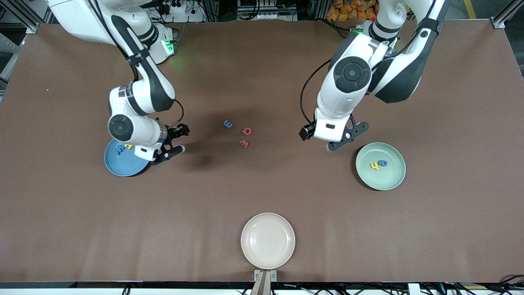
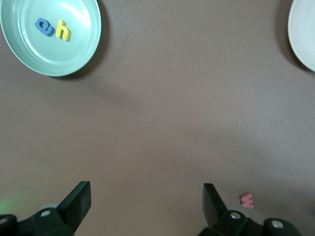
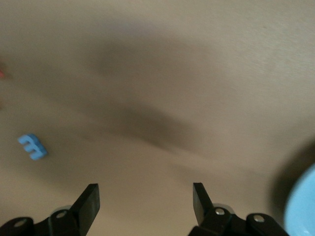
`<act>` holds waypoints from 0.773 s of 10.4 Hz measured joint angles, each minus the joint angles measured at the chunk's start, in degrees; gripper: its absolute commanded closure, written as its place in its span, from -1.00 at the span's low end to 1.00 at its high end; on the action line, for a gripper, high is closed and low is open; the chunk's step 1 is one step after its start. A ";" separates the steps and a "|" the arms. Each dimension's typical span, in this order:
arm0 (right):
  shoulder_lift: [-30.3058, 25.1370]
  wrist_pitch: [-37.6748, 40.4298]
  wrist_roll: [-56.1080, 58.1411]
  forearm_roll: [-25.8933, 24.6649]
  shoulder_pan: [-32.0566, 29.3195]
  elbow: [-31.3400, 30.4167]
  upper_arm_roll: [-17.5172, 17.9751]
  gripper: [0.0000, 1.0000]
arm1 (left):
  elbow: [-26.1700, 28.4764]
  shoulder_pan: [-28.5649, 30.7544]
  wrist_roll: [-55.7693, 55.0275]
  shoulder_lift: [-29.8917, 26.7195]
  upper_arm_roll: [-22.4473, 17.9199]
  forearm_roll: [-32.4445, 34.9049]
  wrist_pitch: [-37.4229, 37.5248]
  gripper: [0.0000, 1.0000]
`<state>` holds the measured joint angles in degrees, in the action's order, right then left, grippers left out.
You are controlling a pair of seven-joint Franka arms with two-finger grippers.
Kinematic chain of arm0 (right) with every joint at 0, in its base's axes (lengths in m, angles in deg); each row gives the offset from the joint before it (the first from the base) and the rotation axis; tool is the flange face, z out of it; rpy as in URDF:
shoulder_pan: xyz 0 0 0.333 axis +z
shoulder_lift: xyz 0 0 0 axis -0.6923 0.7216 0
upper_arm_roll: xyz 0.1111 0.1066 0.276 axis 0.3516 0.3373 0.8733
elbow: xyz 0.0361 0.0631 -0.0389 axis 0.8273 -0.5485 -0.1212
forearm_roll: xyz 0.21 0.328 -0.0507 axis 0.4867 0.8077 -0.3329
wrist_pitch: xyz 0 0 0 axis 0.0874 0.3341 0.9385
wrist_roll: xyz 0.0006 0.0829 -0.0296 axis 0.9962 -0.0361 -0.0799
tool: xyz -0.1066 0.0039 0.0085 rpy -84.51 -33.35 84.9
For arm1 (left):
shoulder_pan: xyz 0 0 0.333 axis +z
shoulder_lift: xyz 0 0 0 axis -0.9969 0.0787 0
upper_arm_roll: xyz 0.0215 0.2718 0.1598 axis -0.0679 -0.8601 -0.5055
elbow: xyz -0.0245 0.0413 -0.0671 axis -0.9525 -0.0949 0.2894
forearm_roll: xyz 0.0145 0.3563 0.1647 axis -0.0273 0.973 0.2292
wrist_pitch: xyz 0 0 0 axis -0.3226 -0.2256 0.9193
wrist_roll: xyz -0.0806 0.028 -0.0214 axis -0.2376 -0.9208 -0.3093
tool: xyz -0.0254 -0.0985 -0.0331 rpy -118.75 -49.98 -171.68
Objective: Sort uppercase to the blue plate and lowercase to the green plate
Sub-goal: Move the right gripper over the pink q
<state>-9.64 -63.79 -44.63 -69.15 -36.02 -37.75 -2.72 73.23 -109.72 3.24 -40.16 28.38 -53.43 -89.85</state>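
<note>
Centrally, red w flat (upside-down to front camera), red Q beside.

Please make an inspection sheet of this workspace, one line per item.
Surface: brown table.
Job's things: blue plate holds blue and yellow letters; green plate holds yellow h and blue a; small blue letter, red Q, red w loose at mid-table.
Clutter: cream plate.
Grippers: left pincer open, beside green plate; right pincer open, beside blue plate.
Cables: black, along both arms.
Surroundings: metal frame.
</note>
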 measured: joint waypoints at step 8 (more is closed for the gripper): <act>0.98 -9.64 -25.35 0.01 9.97 -1.58 2.55 -0.70 | -6.00 16.65 15.15 4.68 -0.99 0.04 -0.95 -1.00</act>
<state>-8.66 -73.42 -69.98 -69.14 -26.04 -39.33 -0.17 67.23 -93.07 18.39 -35.48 27.40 -53.40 -90.79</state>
